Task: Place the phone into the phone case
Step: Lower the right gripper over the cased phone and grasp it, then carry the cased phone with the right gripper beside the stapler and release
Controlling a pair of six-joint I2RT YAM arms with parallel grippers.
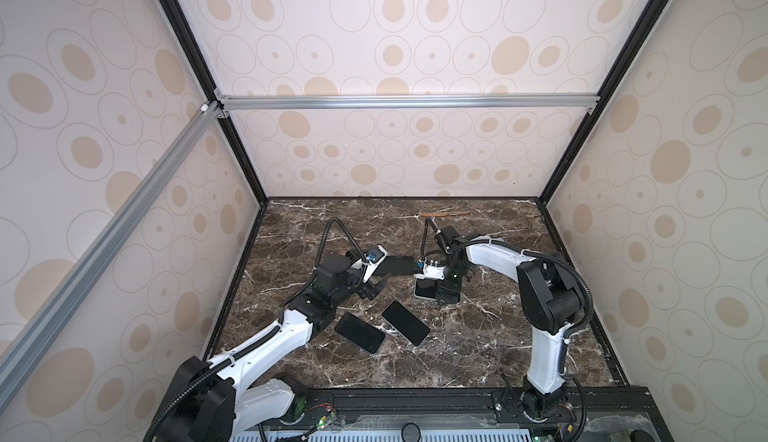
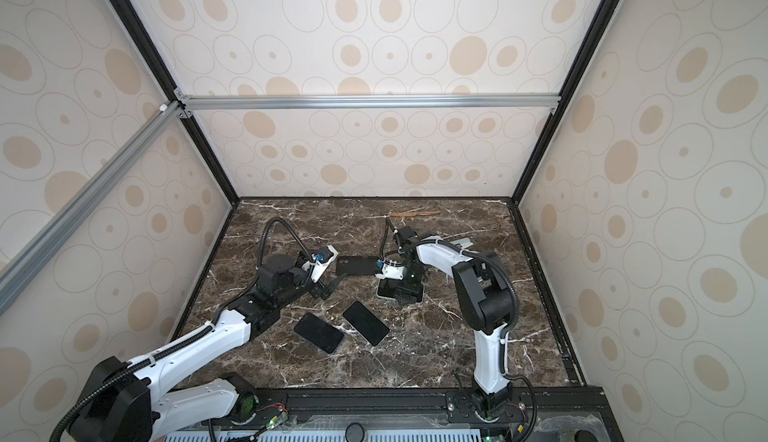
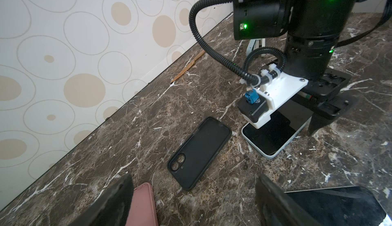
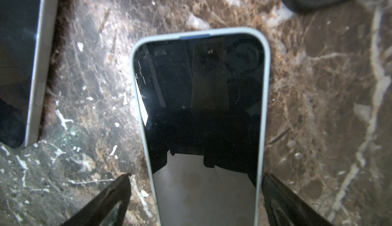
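On the left of both top views, the left gripper (image 1: 373, 287) is held well above the bench (image 1: 490, 336). Its fingers (image 3: 118, 195) are spread wide with nothing between them. Only the left wrist view shows a pink case (image 3: 143, 205) beside 1 finger, half hidden and cut off by the frame (from above, the arm covers that spot). Toward the front lie a dark phone (image 1: 360, 332) and a second dark phone (image 1: 405, 322). Just ahead of the left gripper, the black phone case (image 3: 199, 152) lies flat. The pale-rimmed phone (image 4: 201, 108) lies screen up just beside the case, not in it. The right gripper (image 4: 196, 175) stands over that phone, its fingers apart along the 2 long edges. The right wrist view shows a gap at 1 finger; we cannot tell whether the other touches the rim. From above, the gripper hides most of that phone.
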